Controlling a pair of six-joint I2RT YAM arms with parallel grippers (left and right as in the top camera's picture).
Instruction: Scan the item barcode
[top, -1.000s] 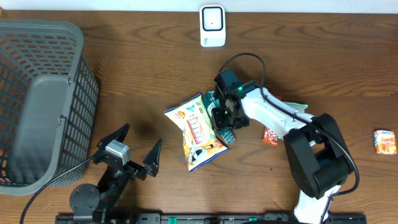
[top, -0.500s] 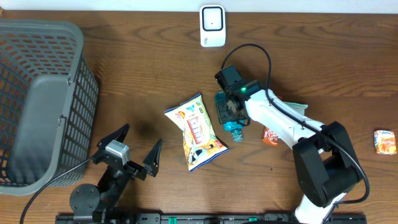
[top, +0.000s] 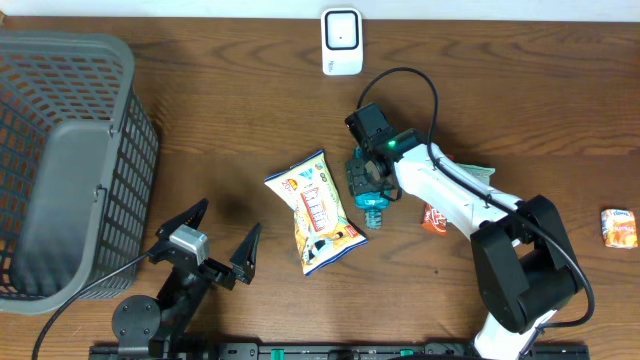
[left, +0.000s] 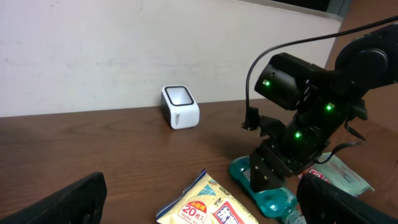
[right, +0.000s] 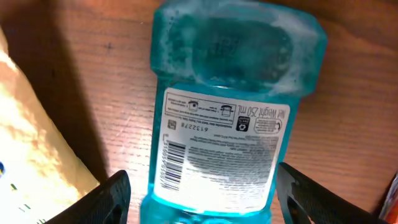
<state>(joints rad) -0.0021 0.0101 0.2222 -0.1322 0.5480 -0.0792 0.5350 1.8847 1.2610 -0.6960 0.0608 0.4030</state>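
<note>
Nearest, at the left, the left gripper (top: 230, 216) hangs idle with its jaws spread wide and nothing between them; it seems to play no part in the step at hand

Further in, about mid-table, a snack bag (top: 315, 210) lies flat. Just right of it lies the bottle (top: 374, 208), teal and on its side, with its cap end toward the near edge. This is most likely the item to be scanned, since the right gripper (top: 367, 180) hangs right over it. In the right wrist view the fingers (right: 106, 199) stand apart, one on each side of the bottle, and bare wood shows between the left one and the plastic. So the bottle rests on the table and is not clamped. Its label faces up, and the barcode (right: 173, 165) shows at the label's left edge

Right of the bottle are a red packet (top: 434, 217) and a pale one (top: 472, 171), partly under the arm. A small orange packet (top: 619, 228) sits well off to the right. The basket (top: 130, 120) stands at the far left

Farthest, by the wall, the scanner (top: 341, 41) stands upright, well apart from the bottle

As I judge it, the scan itself is not yet done. The bottle must be gripped and carried far across the table, and its barcode turned to the scanner's face. At most the barcode side has been found
</note>
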